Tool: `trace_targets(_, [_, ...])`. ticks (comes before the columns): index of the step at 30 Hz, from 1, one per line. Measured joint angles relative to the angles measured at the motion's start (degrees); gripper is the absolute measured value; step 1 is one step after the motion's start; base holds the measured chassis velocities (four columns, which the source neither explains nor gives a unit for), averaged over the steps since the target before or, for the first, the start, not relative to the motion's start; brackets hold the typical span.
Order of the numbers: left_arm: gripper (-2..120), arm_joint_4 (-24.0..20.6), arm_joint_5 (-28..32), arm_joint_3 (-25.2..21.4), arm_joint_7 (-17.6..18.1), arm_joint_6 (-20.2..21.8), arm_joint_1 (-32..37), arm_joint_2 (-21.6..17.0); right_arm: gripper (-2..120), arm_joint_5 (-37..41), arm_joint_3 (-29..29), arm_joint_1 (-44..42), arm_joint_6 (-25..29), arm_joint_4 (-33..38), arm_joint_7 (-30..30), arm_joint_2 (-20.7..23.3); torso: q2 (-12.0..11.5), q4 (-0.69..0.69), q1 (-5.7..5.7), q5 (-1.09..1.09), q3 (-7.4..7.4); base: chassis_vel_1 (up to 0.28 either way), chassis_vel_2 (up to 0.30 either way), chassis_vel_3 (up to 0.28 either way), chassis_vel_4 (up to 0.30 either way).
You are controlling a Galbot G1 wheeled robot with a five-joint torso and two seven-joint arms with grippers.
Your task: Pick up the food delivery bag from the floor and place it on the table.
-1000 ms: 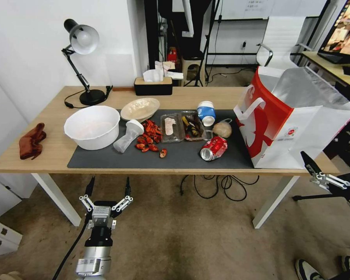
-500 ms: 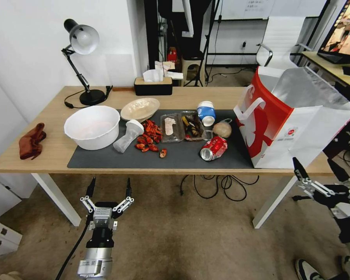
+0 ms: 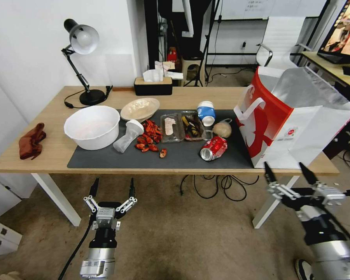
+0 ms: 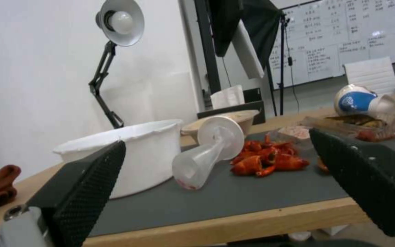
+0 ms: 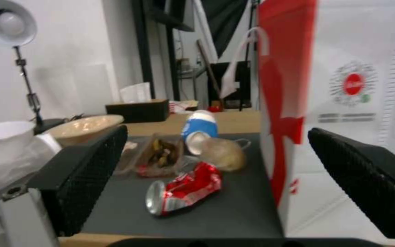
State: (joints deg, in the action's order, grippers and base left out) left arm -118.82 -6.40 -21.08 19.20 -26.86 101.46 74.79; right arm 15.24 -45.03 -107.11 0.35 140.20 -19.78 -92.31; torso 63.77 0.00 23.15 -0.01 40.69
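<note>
Two grippers hang below the front edge of the long light-wood table point(image 3: 58, 149), both with fingers spread apart and holding nothing: the left gripper point(image 3: 112, 186) under the dark grey mat point(image 3: 182, 157), the right gripper point(image 3: 289, 173) just in front of the table's right end. Beyond it, the large boxy red-and-white paper food delivery bag point(image 3: 295, 128) with silver foil lining stands upright on that right end, beside a crushed red can point(image 3: 214, 148).
</note>
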Motion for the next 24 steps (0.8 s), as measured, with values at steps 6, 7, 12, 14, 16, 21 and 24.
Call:
trace_targets(6, [100,-0.53,0.94,0.09,-0.73,-0.06,-0.18,-0.16,100,-8.14,5.03,-0.88,3.05,-1.85,0.49,0.08,0.00,0.00,0.00,0.01,0.00,0.000,0.000,0.000,0.000])
trace_targets(7, [100,-0.53,0.94,0.09,-0.73,-0.06,-0.18,-0.16,100,-8.14,5.03,-0.88,3.05,-1.85,0.49,0.08,0.00,0.00,0.00,0.01,0.00,0.000,0.000,0.000,0.000])
trace_targets(12, [100,-0.69,1.29,0.30,-0.75,0.03,-0.32,-0.28,100,-16.03,8.30,-1.56,6.47,-3.33,2.15,0.13,0.00,0.00,0.00,0.01,0.00,0.000,0.000,0.000,0.000])
trace_targets(14, [100,-0.70,1.32,0.51,-0.74,0.07,-0.36,-0.29,100,-19.75,9.88,-2.23,8.58,-4.46,3.81,0.14,0.00,0.00,0.00,0.01,0.00,0.000,0.000,0.000,0.000])
trace_targets(16, [100,-0.72,1.32,0.63,-0.74,0.08,-0.38,-0.29,100,-21.36,10.75,-2.72,9.48,-5.08,4.89,0.15,0.00,0.00,0.00,0.01,0.00,0.000,0.000,0.000,0.000])
trace_targets(21, [100,-0.96,1.39,0.89,-0.72,0.12,-0.45,-0.44,100,-23.76,12.76,-4.03,10.90,-6.34,7.22,0.17,0.00,0.00,0.00,0.01,0.00,0.000,0.000,0.000,0.000])
trace_targets(24, [100,-1.18,1.57,1.06,-0.70,0.16,-0.41,-0.57,100,-24.26,13.04,-4.11,11.31,-6.73,7.61,0.21,0.00,0.00,0.00,0.01,0.00,0.000,0.000,0.000,0.000])
